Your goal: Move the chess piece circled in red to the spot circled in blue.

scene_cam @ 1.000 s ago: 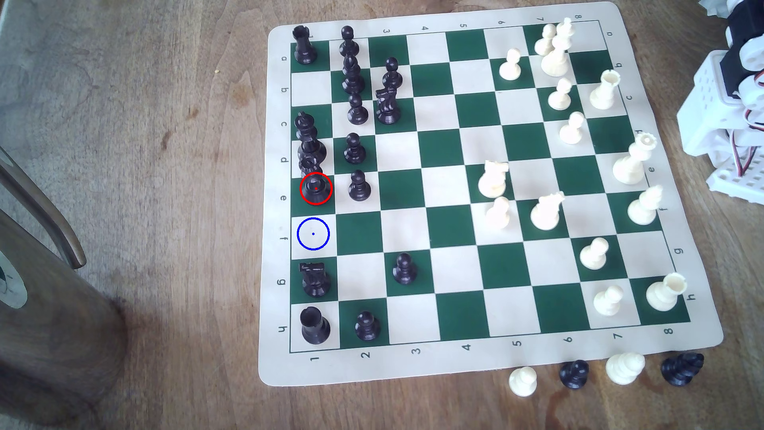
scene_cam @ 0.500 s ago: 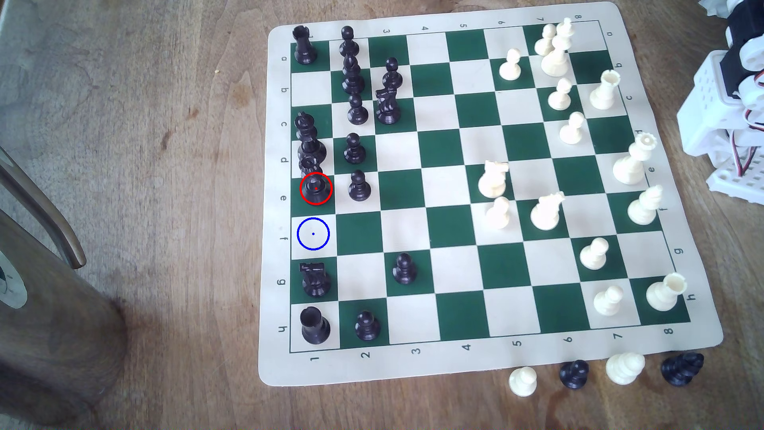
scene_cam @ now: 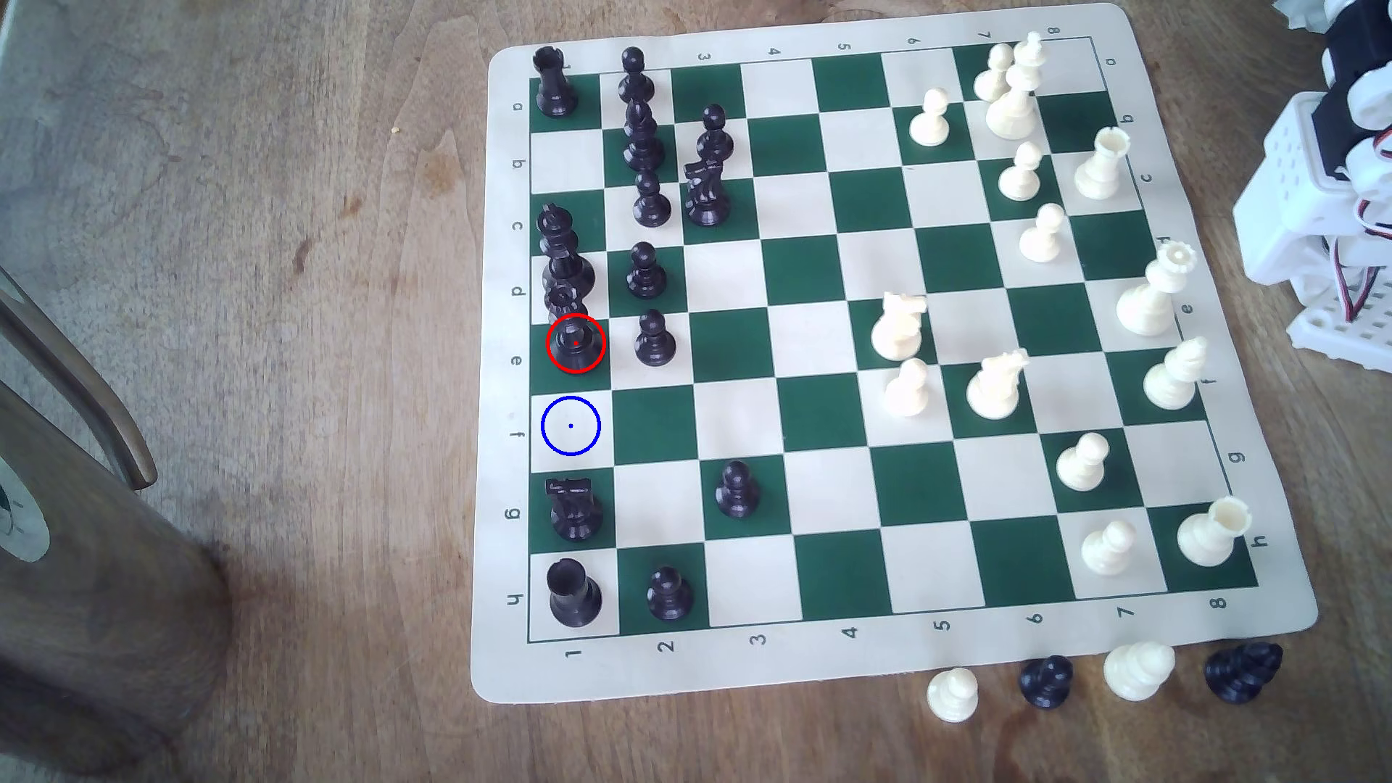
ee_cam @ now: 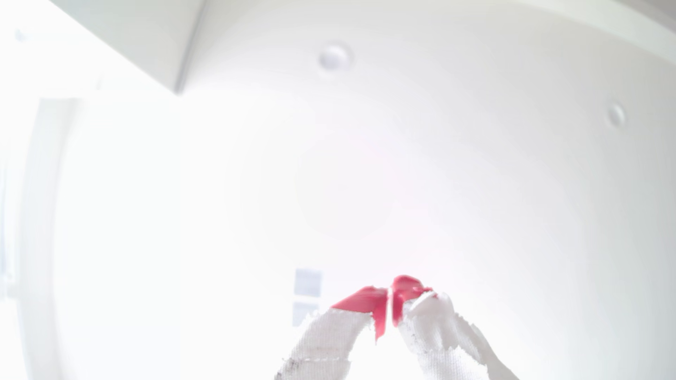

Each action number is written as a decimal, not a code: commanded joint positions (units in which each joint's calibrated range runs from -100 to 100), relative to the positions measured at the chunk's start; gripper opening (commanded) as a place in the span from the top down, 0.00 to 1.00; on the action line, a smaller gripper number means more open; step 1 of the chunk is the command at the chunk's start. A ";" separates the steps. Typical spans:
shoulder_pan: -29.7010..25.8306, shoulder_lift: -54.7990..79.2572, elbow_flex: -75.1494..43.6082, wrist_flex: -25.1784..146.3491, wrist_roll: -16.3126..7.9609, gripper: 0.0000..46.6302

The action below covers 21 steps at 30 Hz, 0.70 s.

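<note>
Nothing of the task is showing as done yet. The black queen [scene_cam: 574, 339] is standing upright on the red-ringed dark green square in the first file of the chessboard [scene_cam: 798, 677], at the exterior view's left edge of the squares. The taller black king [scene_cam: 561, 252] is crowding it from the square behind, and a black pawn [scene_cam: 654, 339] is sitting just beside it toward the exterior view's right. The blue-ringed cream square [scene_cam: 570, 426] is lying bare right next to the queen's square, with a black knight [scene_cam: 574, 510] waiting on the far side of it. So the whole job is remaining: reaching across, gripping, lifting, shifting one square and setting down.

The arm's white base [scene_cam: 1333, 218] is sitting on the wooden surface [scene_cam: 301, 301] off the exterior view's right side, well apart from the queen. In the wrist view the claw [ee_cam: 389, 305] is pointing at a washed-out white background, its red-tipped, cloth-wrapped fingers [ee_cam: 365, 301] fully closed together, clenched on nothing.
</note>
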 commanded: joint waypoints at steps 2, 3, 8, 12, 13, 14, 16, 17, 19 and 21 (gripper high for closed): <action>-5.07 -0.28 0.90 23.54 0.59 1.00; -6.24 -0.20 0.90 28.29 2.05 1.00; -10.15 0.91 -1.18 55.32 4.25 0.92; -11.48 15.25 -9.98 65.06 -0.10 0.87; -11.41 18.39 -12.60 67.11 -0.78 0.86; -11.17 21.11 -14.51 68.17 -1.47 0.86; -9.92 29.01 -26.66 83.08 -5.32 0.94; -9.92 31.30 -29.65 86.77 -5.32 0.97; -10.31 34.69 -34.55 93.65 -5.96 0.97; -10.62 42.59 -42.07 99.54 -7.52 0.89</action>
